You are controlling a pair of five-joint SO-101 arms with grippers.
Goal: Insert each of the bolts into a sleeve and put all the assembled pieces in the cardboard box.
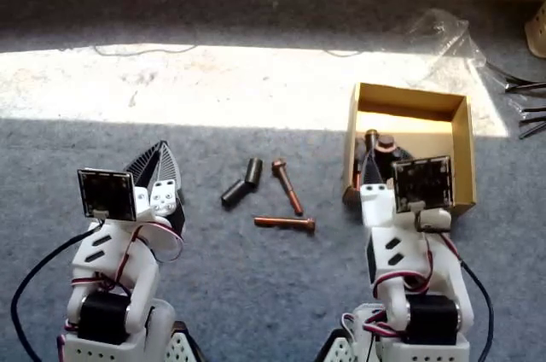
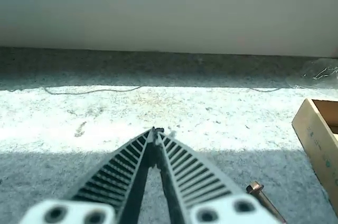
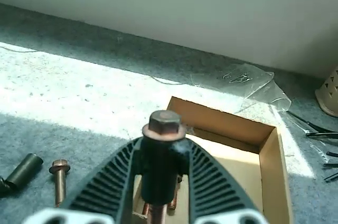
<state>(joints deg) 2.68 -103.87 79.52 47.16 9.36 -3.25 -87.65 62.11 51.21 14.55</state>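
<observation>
1. The left hand (image 2: 155, 132) is closed on nothing, its tips pressed together above the grey worktop (image 1: 213, 294), left of the loose parts.
2. The right hand (image 3: 161, 152) grips a dark sleeve (image 3: 158, 168) with a bolt through it. The piece stands upright, and the copper bolt head (image 3: 164, 123) shows above the fingers.
3. That hand hangs over the near left part of the box (image 1: 411, 99), which stands open to the right of the loose parts, partly in sunlight.
4. Two loose bolts lie between the arms: a slanted bolt (image 1: 287, 187), and a crosswise bolt (image 1: 284, 223) nearer the arms.
5. Two empty sleeves, a far one (image 1: 254, 172) and a near one (image 1: 232, 194), lie just left of the bolts, close together.
6. A clear bag (image 1: 439, 33) lies beyond the box.
</observation>
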